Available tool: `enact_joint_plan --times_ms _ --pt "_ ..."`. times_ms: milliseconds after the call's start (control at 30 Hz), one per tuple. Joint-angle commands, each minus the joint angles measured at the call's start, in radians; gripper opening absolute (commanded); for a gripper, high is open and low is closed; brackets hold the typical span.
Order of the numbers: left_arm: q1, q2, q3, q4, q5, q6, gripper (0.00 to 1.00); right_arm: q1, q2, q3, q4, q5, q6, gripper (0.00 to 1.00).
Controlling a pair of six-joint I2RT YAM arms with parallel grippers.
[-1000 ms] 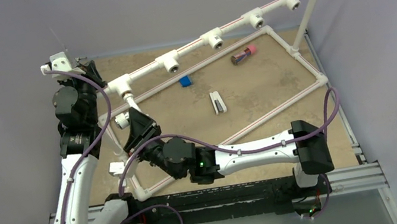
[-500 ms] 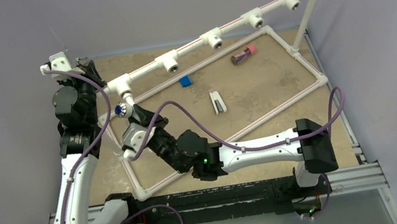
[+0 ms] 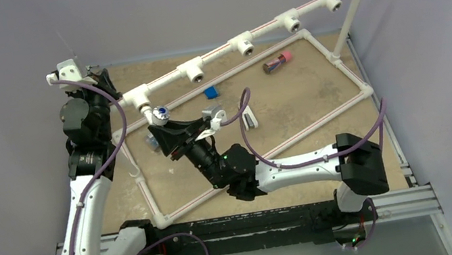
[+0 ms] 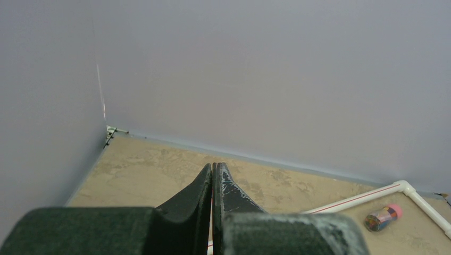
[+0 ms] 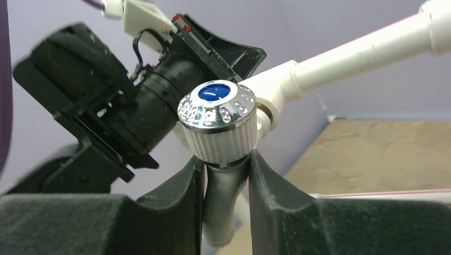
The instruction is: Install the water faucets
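Note:
A white water faucet (image 5: 217, 125) with a ribbed round knob and blue cap sits at the leftmost T fitting (image 5: 276, 87) of the raised white pipe rail; a brass-coloured ring shows at the joint. My right gripper (image 5: 226, 159) is shut on the faucet's body just below the knob. In the top view the faucet (image 3: 160, 115) hangs under that fitting (image 3: 136, 98), with the right gripper (image 3: 167, 128) beside it. My left gripper (image 4: 213, 167) is shut and empty, raised near the back left corner (image 3: 97, 74).
The rail carries several more open T fittings (image 3: 243, 44). A white pipe frame (image 3: 306, 130) lies on the tan table. Inside it are a blue piece (image 3: 210, 92), a flat white-and-black piece (image 3: 248, 118) and a pink-capped tube (image 3: 278, 62).
My right wrist has turned with the faucet, whose blue-capped knob came up into view. The left arm has not moved.

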Motion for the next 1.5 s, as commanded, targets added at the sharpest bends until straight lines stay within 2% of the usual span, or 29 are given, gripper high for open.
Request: enact_joint_plan --times_ms 0,167,267,567,667,833,967,1067,1267,1367,1467 --pt "-0.010 0.034 -0.076 -0.280 0.066 -0.014 0.00 -0.021 -0.007 -0.028 0.168 0.055 0.457 0.00" --pt "-0.010 0.033 -0.076 -0.280 0.068 -0.014 0.00 -0.049 -0.008 -0.046 0.156 0.027 0.739 0.00" --pt "-0.010 0.034 -0.077 -0.280 0.069 -0.016 0.00 -0.057 -0.010 -0.046 0.148 -0.006 0.837 0.00" --pt "-0.010 0.038 -0.076 -0.282 0.068 -0.016 0.00 -0.057 -0.057 -0.099 0.127 -0.024 0.804 0.58" --pt "-0.010 0.039 -0.076 -0.282 0.068 -0.015 0.00 -0.057 -0.079 -0.138 0.121 -0.035 0.785 0.70" --pt "-0.010 0.040 -0.076 -0.283 0.065 -0.014 0.00 -0.057 -0.139 -0.191 0.046 -0.077 0.739 0.79" --pt "-0.010 0.041 -0.074 -0.283 0.068 -0.016 0.00 -0.057 -0.204 -0.227 -0.017 -0.105 0.667 0.81" --pt "-0.009 0.044 -0.074 -0.285 0.069 -0.017 0.00 -0.060 -0.255 -0.237 -0.062 -0.139 0.541 0.82" --pt "-0.008 0.044 -0.074 -0.284 0.071 -0.017 0.00 -0.060 -0.351 -0.184 -0.259 -0.193 0.248 0.81" --pt "-0.008 0.043 -0.074 -0.284 0.069 -0.017 0.00 -0.060 -0.409 -0.157 -0.311 -0.210 0.083 0.81" --pt "-0.008 0.044 -0.074 -0.285 0.071 -0.017 0.00 -0.060 -0.431 -0.093 -0.373 -0.230 -0.190 0.81"
